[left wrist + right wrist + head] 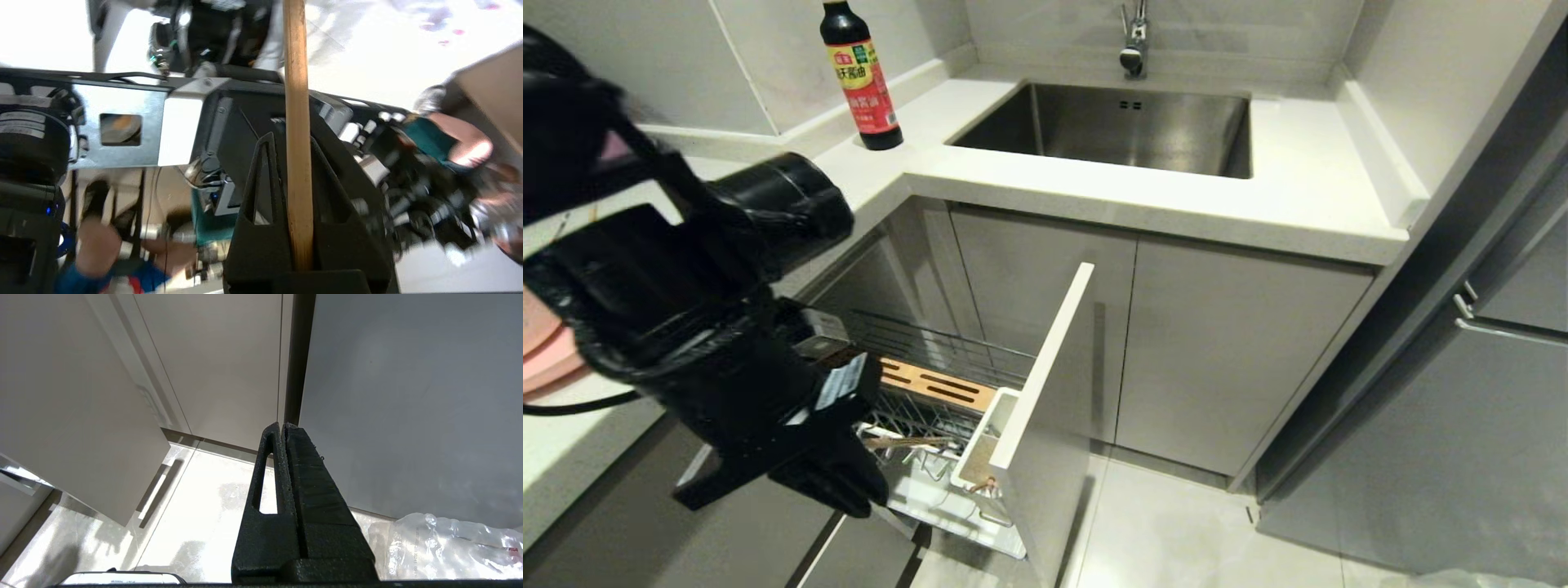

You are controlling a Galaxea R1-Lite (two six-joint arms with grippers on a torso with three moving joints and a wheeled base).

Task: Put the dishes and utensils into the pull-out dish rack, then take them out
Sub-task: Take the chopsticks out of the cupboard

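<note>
The pull-out dish rack (947, 359) stands drawn out of the corner cabinet, with its wooden strip (939, 385), white drip tray (947, 502) and white utensil cup (984, 449). My left arm (711, 359) hangs over the rack's near side and hides much of it. My left gripper (292, 139) is shut on a light wooden chopstick (297, 81) that runs lengthwise between the jaws and out past the tips. In the head view thin brown sticks (913, 442) show beside that hand above the tray. A pale-pink plate's edge (541, 351) lies on the counter at far left. My right gripper (282, 426) is shut and empty, low by the cabinet fronts.
A soy sauce bottle (859, 77) stands on the counter corner beside the steel sink (1111, 126) and faucet (1134, 41). The rack's grey front panel (1045, 392) juts into the floor space. A person's legs show behind the robot's base. A clear plastic bag (449, 547) lies on the floor.
</note>
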